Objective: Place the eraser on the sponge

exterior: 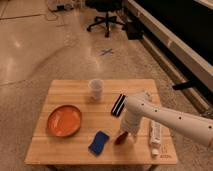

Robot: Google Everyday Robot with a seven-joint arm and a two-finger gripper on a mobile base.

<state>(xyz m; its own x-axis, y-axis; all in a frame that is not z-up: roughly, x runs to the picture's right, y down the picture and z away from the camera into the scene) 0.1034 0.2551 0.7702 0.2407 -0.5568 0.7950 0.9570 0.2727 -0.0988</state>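
The black eraser (119, 105) with pale stripes lies on the wooden table (70, 90), right of centre, beside the white arm. The bright-blue sponge (99, 142) sits near the table's front edge, left of the arm's end. My gripper (125, 134) hangs low over the table at the end of the white arm, just in front of the eraser and right of the sponge. A slim dark-red object (120, 137) lies directly at the gripper.
A round orange plate (64, 120) lies at the left of the table. A white cup (96, 89) stands at the back centre. A white tube (155, 136) lies at the right front. An office chair (106, 15) stands on the floor beyond.
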